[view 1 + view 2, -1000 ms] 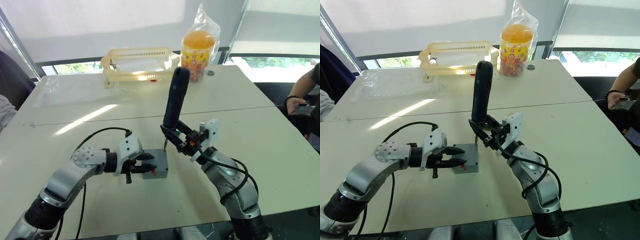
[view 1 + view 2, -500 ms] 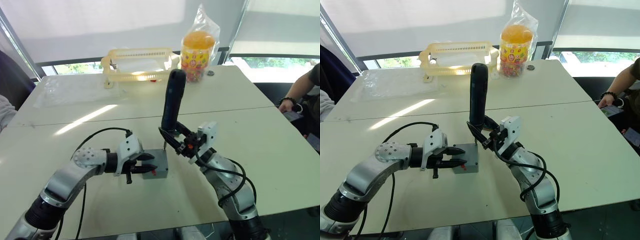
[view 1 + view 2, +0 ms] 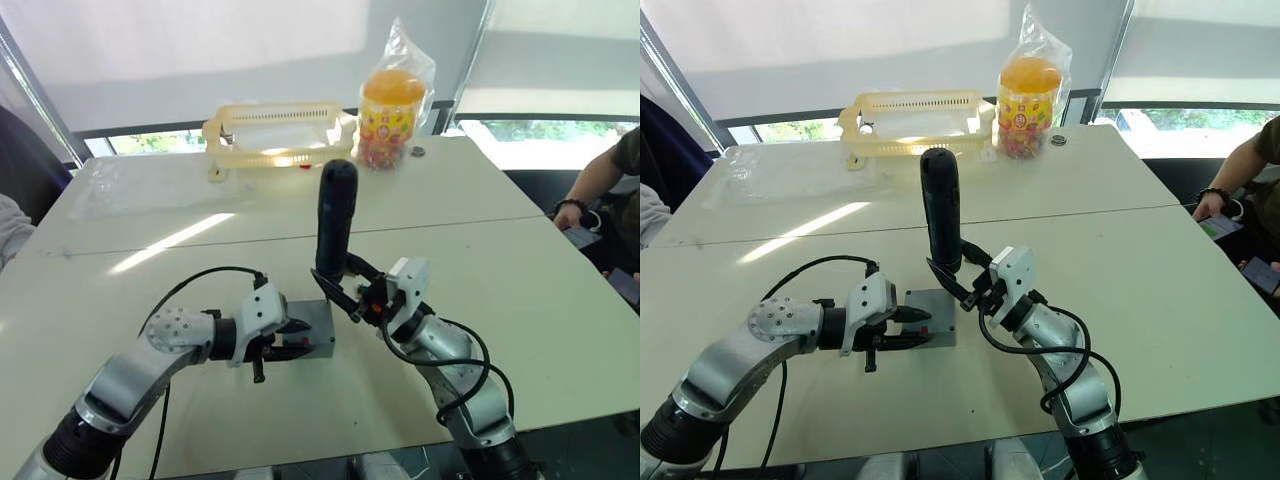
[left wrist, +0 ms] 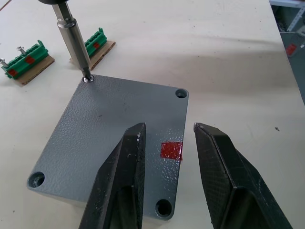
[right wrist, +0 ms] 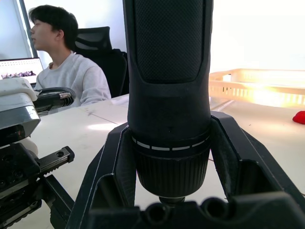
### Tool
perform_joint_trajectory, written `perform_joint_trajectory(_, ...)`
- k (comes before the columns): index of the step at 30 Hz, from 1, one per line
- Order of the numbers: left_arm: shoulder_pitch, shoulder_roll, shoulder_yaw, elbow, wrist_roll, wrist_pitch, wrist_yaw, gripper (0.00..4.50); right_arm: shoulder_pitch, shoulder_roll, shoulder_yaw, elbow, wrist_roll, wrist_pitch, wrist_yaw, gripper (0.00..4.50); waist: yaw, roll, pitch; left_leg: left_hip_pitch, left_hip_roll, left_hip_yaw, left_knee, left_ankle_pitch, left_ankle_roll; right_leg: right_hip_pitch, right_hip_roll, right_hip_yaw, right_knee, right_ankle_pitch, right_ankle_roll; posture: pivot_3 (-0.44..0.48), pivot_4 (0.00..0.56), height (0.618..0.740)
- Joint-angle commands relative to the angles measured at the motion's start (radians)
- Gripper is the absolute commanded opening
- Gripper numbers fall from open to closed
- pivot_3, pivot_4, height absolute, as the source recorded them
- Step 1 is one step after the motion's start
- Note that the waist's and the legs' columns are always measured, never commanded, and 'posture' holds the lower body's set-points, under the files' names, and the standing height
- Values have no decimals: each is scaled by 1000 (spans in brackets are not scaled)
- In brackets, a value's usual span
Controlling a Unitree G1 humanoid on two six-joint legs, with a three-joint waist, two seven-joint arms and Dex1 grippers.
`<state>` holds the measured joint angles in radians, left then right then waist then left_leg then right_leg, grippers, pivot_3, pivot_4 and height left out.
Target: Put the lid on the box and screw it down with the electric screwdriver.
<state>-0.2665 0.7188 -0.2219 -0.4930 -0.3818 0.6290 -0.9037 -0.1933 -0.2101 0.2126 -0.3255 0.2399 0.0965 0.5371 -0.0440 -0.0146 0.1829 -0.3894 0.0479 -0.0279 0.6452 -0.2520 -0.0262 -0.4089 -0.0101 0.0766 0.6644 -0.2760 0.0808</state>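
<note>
The lid (image 4: 114, 138) is already sitting flush on the box (image 3: 312, 342), near the front edge of the table (image 3: 520, 300), and the right gripper (image 3: 345, 292) is clamping the screwdriver (image 3: 336, 220) upright, its bit (image 4: 74, 43) standing in the far corner hole. The left gripper (image 4: 167, 157) is reaching in from the left with its fingers parted over the lid's near edge, by the red mark (image 4: 171, 150); I cannot tell whether they are actually pressing the box.

My guess is the first screw is being driven. To do it well, the tool should be staying plumb over the hole so the bit does not skid across the lid, with steady downward pressure and the left gripper bracing the box so it does not turn or slide. Three other corner holes are looking empty, so the lid may shift until a second screw is seated, ideally the corner diagonally opposite.

Compared with a second ago, the screwdriver has swung from a rightward lean to nearly vertical, and the right wrist has drawn in closer to the box. The left gripper has shifted slightly toward the near side of the box. Two green blocks (image 4: 28, 64) are lying just beyond the box, and a yellow basket (image 3: 275, 125) and a candy jar (image 3: 390, 115) are standing at the far side.
</note>
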Motion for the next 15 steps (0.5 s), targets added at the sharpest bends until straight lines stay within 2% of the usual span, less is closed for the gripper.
perform_joint_trajectory(1,23,-7,-12,28,0,64,26,1600,17,6,20,18,1,2,12,1810,0,0,0,0,0,0,0,0,0,0,0,0,0,0,0,0,150,740)
perform_joint_trajectory(6,2,-34,1,79,-11,98,55,1600,13,19,14,26,11,10,5,1810,0,-1,-4,0,0,0,0,0,0,0,0,0,0,0,0,0,150,740)
perform_joint_trajectory(15,-1,-15,-23,108,36,72,56,1600,15,26,15,24,9,16,4,1810,0,0,-11,0,0,0,0,0,0,0,0,0,0,0,0,0,150,740)
